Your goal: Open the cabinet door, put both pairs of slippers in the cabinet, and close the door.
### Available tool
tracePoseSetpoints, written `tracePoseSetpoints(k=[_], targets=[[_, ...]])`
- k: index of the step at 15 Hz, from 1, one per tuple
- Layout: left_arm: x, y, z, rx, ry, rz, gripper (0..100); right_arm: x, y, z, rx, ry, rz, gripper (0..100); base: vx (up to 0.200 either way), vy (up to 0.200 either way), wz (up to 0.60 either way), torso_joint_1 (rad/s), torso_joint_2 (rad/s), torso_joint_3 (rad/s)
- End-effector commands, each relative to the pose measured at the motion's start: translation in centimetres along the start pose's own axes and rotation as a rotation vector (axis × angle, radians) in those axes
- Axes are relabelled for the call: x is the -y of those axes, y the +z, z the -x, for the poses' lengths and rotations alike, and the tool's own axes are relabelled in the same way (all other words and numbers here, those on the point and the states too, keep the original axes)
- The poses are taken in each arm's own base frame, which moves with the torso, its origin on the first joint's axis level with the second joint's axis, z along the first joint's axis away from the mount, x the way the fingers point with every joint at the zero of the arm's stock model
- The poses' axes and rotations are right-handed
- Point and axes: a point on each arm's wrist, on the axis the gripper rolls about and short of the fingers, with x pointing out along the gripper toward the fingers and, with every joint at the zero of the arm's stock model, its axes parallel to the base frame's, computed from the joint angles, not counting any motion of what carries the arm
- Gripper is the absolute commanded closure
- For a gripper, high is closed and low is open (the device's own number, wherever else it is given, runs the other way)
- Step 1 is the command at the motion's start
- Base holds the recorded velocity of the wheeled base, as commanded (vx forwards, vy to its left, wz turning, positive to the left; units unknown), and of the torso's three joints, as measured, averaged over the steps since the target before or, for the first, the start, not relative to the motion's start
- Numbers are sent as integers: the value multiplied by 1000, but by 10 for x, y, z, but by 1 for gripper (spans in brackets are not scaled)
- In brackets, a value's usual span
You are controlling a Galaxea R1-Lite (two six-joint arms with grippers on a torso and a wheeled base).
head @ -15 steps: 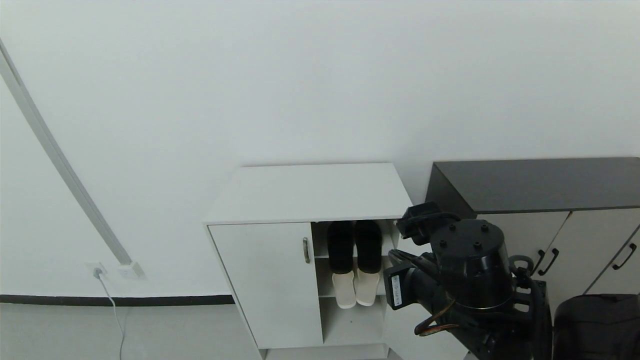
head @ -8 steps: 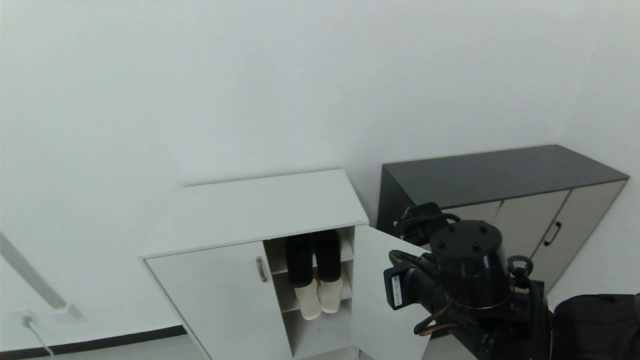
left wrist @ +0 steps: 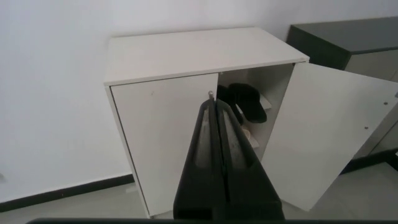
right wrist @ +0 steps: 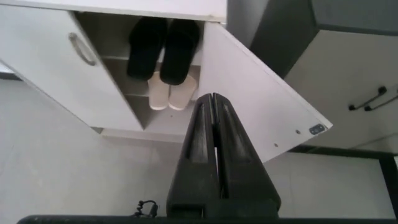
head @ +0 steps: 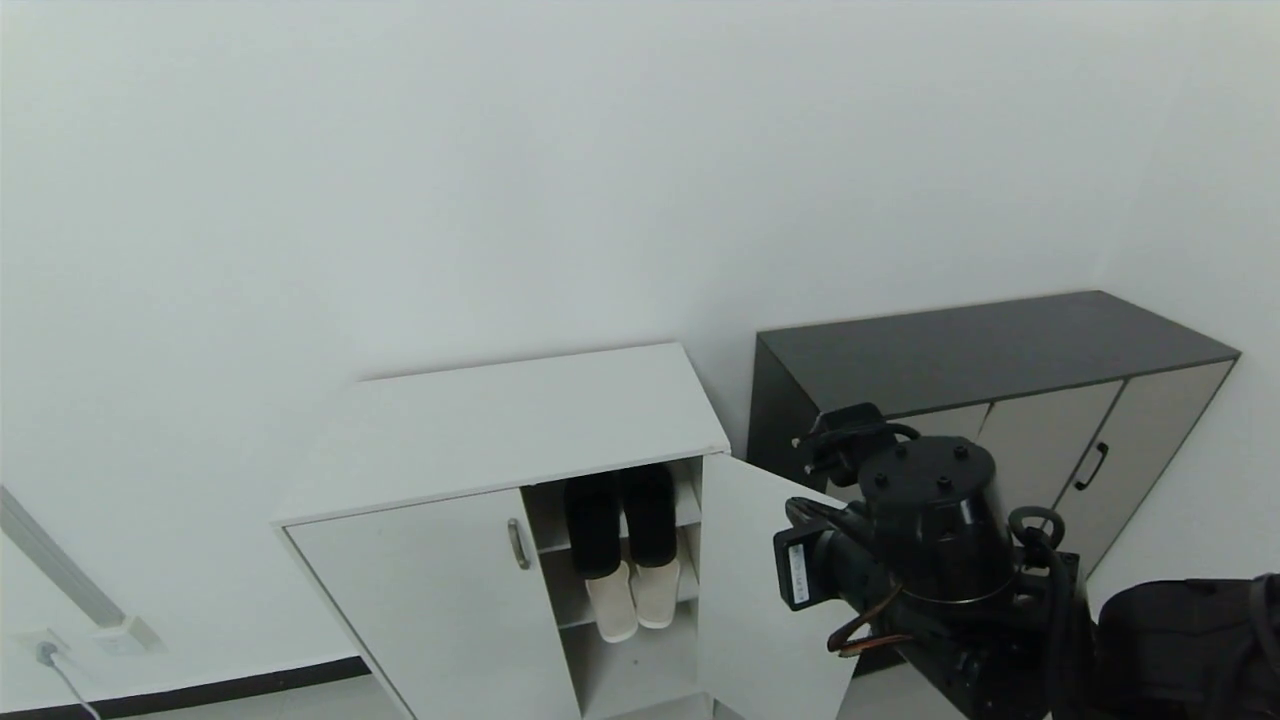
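Observation:
The white cabinet (head: 500,420) stands against the wall with its left door (head: 440,610) shut and its right door (head: 770,590) swung open. Inside, a black pair of slippers (head: 620,515) lies on the upper shelf and a white pair (head: 630,600) on the shelf below. My right arm is in front of the open door; its gripper (right wrist: 214,99) is shut and empty, pointing at the door (right wrist: 261,99) and the slippers (right wrist: 163,50). My left gripper (left wrist: 212,98) is shut and empty too, held off in front of the cabinet (left wrist: 199,53).
A dark-topped sideboard (head: 990,350) with grey doors stands close to the right of the cabinet, just behind the open door. A wall socket with a cable (head: 40,650) is low on the left. Bare floor lies before the cabinet.
The head camera has swung, so the cabinet sits further left in the picture. The slippers lie as before and the right door is still open. The right arm has moved a little and turned somewhat.

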Motion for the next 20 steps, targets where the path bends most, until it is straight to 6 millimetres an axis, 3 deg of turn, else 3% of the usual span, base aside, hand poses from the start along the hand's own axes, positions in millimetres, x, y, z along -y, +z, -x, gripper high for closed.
tracePoseSetpoints(k=[1, 6, 8, 14, 17, 20], targets=[[0, 0, 0, -1, 0, 0, 100, 0, -1, -1, -3, -2, 1, 100, -200, 0, 0, 32, 7, 2], [0, 0, 0, -1, 0, 0, 100, 8, -5, -14, -24, -43, 1, 100, -80, 0, 0, 5, 3, 0], [0, 0, 0, -1, 0, 0, 100, 21, -1, -28, -21, -91, -22, 100, 0, 0, 0, 0, 0, 0], [0, 0, 0, -1, 0, 0, 100, 91, 14, -114, -74, -205, -113, 100, 0, 0, 0, 0, 0, 0], [0, 0, 0, -1, 0, 0, 100, 106, 10, -153, -83, -246, -133, 100, 0, 0, 0, 0, 0, 0], [0, 0, 0, -1, 0, 0, 100, 115, 5, -178, -81, -259, -145, 100, 0, 0, 0, 0, 0, 0]])
